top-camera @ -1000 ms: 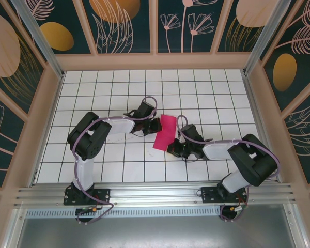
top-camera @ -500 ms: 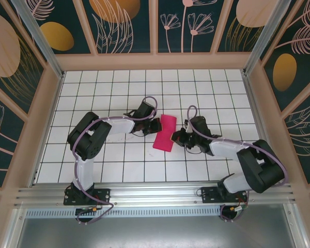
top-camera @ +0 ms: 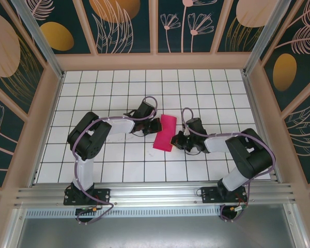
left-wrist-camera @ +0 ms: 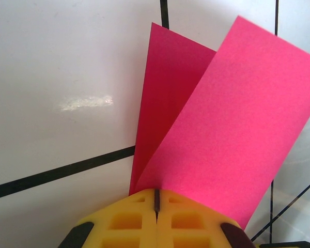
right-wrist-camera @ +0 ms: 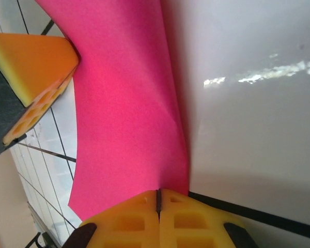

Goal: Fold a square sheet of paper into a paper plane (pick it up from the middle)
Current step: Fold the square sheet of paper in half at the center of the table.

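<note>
The square sheet of paper is magenta-pink and doubled over into a long two-layer strip at the middle of the table. My left gripper sits at the strip's left side, shut on the paper. In the left wrist view both layers of the paper fan out from the closed yellow jaws of the left gripper. My right gripper is at the strip's lower right, also shut on the paper. From the right gripper the paper runs up towards one of the left gripper's fingers.
The white tiled table with black grid lines is boxed in by wooden walls on three sides. An aluminium rail carrying both arm bases runs along the near edge. Open tiles lie behind and beside the arms.
The right gripper moved away from the near edge, then settled slightly back, with its forearm swinging. The strip's lower end stayed in place. The left arm stayed put.
</note>
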